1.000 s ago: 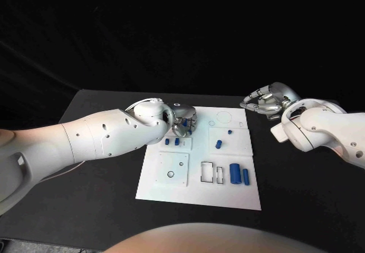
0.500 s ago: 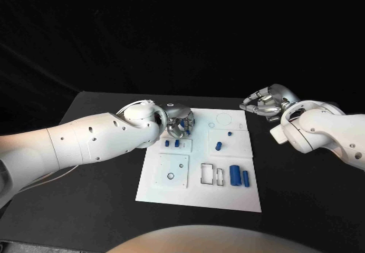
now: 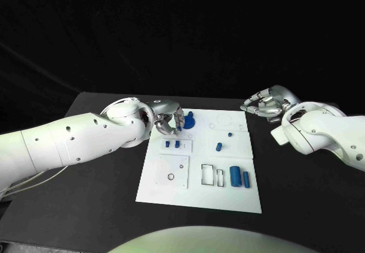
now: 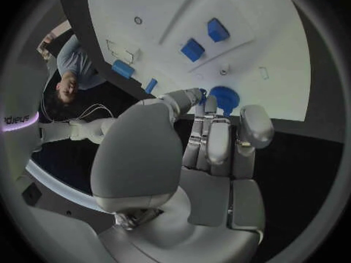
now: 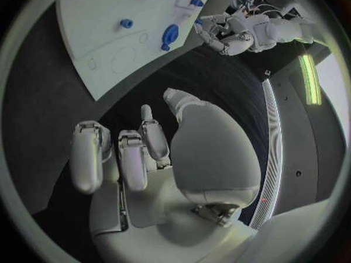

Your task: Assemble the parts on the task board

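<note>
Fingers of the left hand lie side by side and bent down toward the thumb, reaching over the far left corner of the task board; in the left wrist view their tips end just beside a round blue disc part, and whether they touch or pinch it cannot be told. In the head view that disc part stands near the board's far edge, just to the side of the left hand. Fingers of the right hand are curled loosely inward with nothing between them, and the hand hovers over the black table off the board's far right corner, well apart from every part. On the board, two small blue blocks sit side by side on a raised oblong plate just nearer than the left hand. A small blue peg and a short blue cylinder lie on the right half near the middle. Nearer the robot, two larger blue cylinders lie side by side at the right edge, next to two dark-outlined rectangular slots. A square white plate with a small round hole lies on the left half, nearer than the two blocks.
</note>
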Robot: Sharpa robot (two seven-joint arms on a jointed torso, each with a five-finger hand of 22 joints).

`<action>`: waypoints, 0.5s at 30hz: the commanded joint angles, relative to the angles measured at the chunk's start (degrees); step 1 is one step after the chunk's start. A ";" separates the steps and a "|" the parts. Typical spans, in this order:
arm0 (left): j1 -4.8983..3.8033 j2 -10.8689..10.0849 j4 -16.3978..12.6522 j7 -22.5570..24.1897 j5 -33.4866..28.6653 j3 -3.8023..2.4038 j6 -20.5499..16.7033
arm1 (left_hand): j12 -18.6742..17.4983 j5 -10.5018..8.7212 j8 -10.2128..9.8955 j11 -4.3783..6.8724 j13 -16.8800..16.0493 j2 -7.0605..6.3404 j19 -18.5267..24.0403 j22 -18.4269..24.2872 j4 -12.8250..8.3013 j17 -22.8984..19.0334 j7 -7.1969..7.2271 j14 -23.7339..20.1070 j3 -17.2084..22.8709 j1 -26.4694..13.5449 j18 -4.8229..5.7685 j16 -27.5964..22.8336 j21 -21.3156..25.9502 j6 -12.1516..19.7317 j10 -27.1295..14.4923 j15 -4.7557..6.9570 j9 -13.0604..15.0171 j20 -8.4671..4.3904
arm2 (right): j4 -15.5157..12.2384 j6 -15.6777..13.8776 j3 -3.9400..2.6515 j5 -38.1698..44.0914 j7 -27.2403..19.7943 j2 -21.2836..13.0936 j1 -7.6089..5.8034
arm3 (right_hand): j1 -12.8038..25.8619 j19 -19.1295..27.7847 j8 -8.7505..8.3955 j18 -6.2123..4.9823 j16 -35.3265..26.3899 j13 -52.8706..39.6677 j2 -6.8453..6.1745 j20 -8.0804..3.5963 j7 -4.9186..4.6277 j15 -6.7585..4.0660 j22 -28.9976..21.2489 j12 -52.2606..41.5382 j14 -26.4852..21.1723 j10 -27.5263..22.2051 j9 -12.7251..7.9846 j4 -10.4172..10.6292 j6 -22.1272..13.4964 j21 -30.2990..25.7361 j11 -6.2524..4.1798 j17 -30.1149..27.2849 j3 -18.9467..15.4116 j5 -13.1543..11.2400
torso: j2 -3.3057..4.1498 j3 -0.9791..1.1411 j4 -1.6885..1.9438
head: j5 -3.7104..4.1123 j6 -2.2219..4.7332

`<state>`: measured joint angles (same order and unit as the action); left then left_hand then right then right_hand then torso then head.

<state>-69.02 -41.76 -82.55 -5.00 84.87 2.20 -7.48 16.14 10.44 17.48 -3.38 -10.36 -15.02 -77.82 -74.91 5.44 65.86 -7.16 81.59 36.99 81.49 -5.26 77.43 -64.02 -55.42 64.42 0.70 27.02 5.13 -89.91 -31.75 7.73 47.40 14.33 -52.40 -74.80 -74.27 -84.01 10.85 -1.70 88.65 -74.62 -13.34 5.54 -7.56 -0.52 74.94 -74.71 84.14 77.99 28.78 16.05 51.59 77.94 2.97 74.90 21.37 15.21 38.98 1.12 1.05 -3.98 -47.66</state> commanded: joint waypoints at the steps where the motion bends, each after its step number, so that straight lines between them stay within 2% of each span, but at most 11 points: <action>1: -0.07 -0.49 0.22 0.19 -1.73 -0.07 2.02 | -0.29 0.24 -0.32 -0.11 -0.02 0.08 -0.27 -8.55 -0.26 -0.02 0.11 0.43 0.00 -0.50 0.35 0.19 -0.05 -0.37 0.49 0.00 0.04 0.18 | -0.05 0.13 0.00 0.34 -0.41 -0.03 0.04 | 0.49 0.18 0.29 -1.15 -0.33 -0.03 0.02 -0.33 -0.08 -0.46 9.61 -0.06 5.04 -0.11 0.05 0.03 -0.22 -0.33 0.00 12.14 0.43 0.38 | 0.03 -0.02 0.06 | -0.06 -0.03; 5: -0.06 -0.76 0.75 0.14 -1.86 -0.06 2.53 | -0.32 0.20 -0.33 -0.12 -0.02 0.06 -0.25 -8.54 -0.26 -0.07 0.11 0.42 -0.01 -0.56 0.34 0.17 -0.02 -0.37 0.51 0.01 0.05 0.18 | -0.04 0.13 0.00 0.34 -0.42 0.02 0.05 | 0.49 0.18 0.29 -1.15 -0.33 -0.03 0.02 -0.33 -0.08 -0.46 9.61 -0.06 5.04 -0.11 0.05 0.03 -0.22 -0.33 0.00 12.14 0.43 0.38 | 0.03 -0.08 0.07 | -0.10 0.00; 15: 0.03 -0.25 2.61 -0.01 -1.86 0.19 3.78 | -0.42 -0.10 -0.38 -0.09 -0.04 0.11 -0.22 -8.54 -0.36 -0.13 0.13 0.42 0.03 -0.66 0.34 0.17 -0.07 -0.46 0.63 0.01 0.08 0.20 | -0.02 0.12 0.00 0.34 -0.46 0.12 0.12 | 0.49 0.18 0.29 -1.15 -0.33 -0.03 0.02 -0.33 -0.08 -0.46 9.61 -0.06 5.04 -0.11 0.05 0.03 -0.22 -0.33 0.00 12.14 0.43 0.38 | 0.09 -0.06 -0.14 | -0.40 -0.02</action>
<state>-68.96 -42.18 -80.00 -5.15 83.51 2.41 -5.24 15.92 10.44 17.48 -3.59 -10.35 -15.02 -77.81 -74.91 5.44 65.77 -7.16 81.59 36.99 81.49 -5.26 77.43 -64.02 -55.41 64.62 0.70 27.00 5.13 -89.91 -31.76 7.73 47.40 14.31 -52.32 -74.74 -74.27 -84.01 10.84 -1.70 88.65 -74.61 -13.34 5.54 -7.56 -0.52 74.93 -74.71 84.14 77.99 28.77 16.05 51.59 77.94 2.97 74.90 21.37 15.20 39.05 1.05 0.96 -4.34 -47.66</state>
